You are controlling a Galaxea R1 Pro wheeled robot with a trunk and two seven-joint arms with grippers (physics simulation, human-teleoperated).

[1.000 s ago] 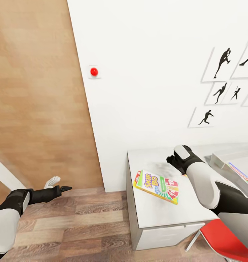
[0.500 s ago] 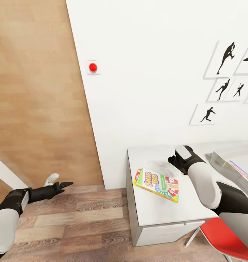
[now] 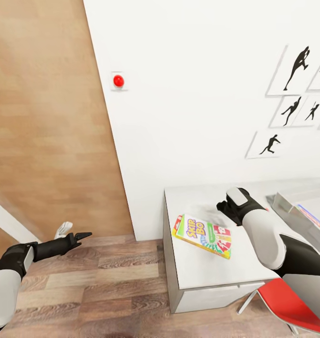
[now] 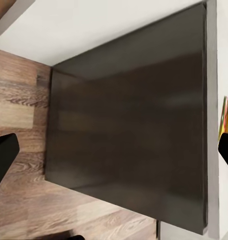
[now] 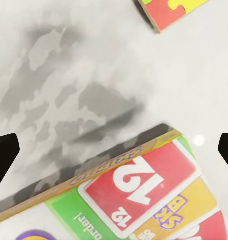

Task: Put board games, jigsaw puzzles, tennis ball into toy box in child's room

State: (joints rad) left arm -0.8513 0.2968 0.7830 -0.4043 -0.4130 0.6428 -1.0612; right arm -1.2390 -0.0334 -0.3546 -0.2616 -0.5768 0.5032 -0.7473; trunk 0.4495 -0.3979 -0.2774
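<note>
— What do we have on the pale grey matte top of the desk (image 3: 202, 274) with its white drawer front?

— We see a flat rectangular printed Skip-Bo game box (image 3: 203, 235) in white, green and red with yellow edges, lying skewed near the desk's left end. In the right wrist view its glossy lid (image 5: 144, 200) shows a red card marked 12, and beyond it the corner of a flat square jigsaw puzzle box (image 5: 169, 10) in red and yellow interlocking shapes lies apart from it on the same top.

— And the shallow light grey toy box with sloping sides (image 3: 296, 213)?

— We find it at the right edge of the head view, on the desk, with colourful printed boxes inside it.

— How does the right pincer (image 5: 114, 155) stand?

— We see its two black fingertips at opposite edges of the wrist view, spread wide, holding nothing, poised over the Skip-Bo box without touching it.

— The left pincer (image 3: 78, 236)?

— We see it out over the wood-plank floor (image 3: 108, 286), well apart from the desk, black fingers parted and empty. Its wrist view looks onto a smooth dark grey desk section (image 4: 129, 130) beside the planks.

— Anything on the white wall (image 3: 193, 94)?

— We note a round red button (image 3: 118, 80) and black player silhouette pictures (image 3: 296, 89).
</note>
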